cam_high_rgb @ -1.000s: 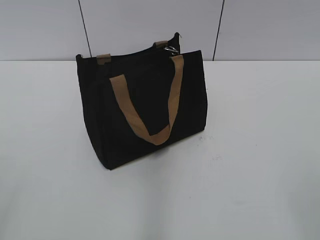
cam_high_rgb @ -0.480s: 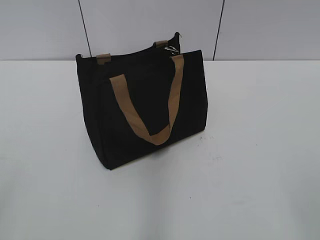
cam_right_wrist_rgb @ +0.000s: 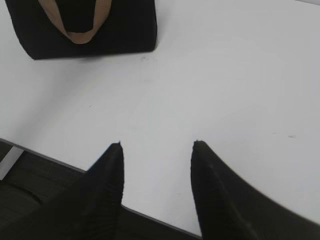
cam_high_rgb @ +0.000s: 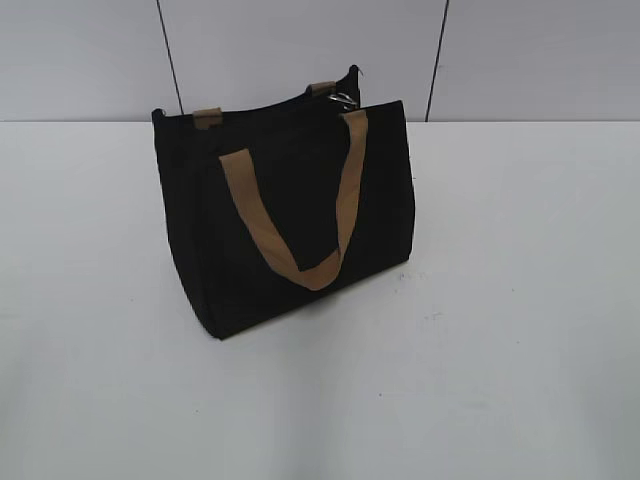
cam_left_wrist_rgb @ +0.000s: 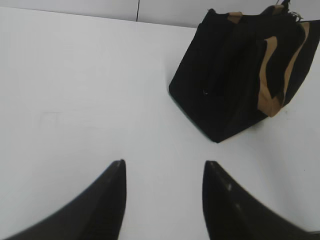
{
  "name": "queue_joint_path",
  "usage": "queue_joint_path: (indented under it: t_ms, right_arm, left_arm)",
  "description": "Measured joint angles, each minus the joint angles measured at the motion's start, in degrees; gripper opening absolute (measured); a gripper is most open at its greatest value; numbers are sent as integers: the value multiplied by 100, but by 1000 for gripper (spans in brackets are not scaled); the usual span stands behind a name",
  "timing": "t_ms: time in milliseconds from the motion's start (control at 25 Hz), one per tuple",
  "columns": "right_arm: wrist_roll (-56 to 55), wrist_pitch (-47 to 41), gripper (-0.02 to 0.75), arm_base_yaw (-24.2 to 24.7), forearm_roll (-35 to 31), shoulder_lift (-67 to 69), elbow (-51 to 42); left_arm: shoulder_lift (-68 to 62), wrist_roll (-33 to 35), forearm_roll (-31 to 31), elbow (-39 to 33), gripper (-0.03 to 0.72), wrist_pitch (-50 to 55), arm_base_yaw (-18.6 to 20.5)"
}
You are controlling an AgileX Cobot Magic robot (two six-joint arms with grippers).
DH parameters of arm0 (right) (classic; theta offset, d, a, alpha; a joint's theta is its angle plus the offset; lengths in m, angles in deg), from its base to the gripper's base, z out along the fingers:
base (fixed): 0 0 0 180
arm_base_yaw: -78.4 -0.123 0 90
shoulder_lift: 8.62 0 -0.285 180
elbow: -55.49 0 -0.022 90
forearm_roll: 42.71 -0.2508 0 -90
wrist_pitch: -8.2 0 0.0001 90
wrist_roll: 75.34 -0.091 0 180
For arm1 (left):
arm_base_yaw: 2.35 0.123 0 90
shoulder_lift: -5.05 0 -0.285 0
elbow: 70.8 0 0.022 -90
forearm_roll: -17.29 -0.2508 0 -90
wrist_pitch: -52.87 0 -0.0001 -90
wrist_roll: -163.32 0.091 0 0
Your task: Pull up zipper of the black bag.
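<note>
- We're looking at the black bag (cam_high_rgb: 290,215) sitting upright on the white table (cam_high_rgb: 520,300), a bit left of the middle in the exterior view, turned so one corner is facing us.
- One tan handle (cam_high_rgb: 295,210) is hanging down over the front panel in a loop; the other handle's ends are just peeking up along the top edge behind it.
- The zipper (cam_high_rgb: 341,99) is showing up as a small silver ring at the top right end of the bag, near the back corner. We can't really make out the zip line itself, it's black on black.
- Neither arm is showing in the exterior view.
- Our left gripper (cam_left_wrist_rgb: 164,167) is hanging over bare table with its two dark fingers spread apart and nothing between them. The bag is sitting well apart from it, up in the top right of that view, with the ring at the far top edge.
- Our right gripper (cam_right_wrist_rgb: 156,146) is also spread wide and empty, hovering near the front edge of the table. The bag is well apart, up in the top left corner of that view; only its lower part and the handle loop are visible there, so the zipper is out of frame.
</note>
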Motion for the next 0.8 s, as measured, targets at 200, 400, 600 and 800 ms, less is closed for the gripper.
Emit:
queue_joint_path:
  t_ms: [200, 400, 600, 800]
  right_arm:
    - [0, 1, 347, 604, -28, 0, 0]
    - [-4, 6, 347, 665, -33, 0, 0]
    - [-6, 6, 347, 665, -33, 0, 0]
    - [-6, 6, 347, 665, -33, 0, 0]
  left_arm:
    - [0, 0, 0, 0, 375, 0, 384]
    - [0, 0, 0, 0, 375, 0, 531]
    - [0, 0, 0, 0, 375, 0, 531]
    - [0, 0, 0, 0, 375, 0, 531]
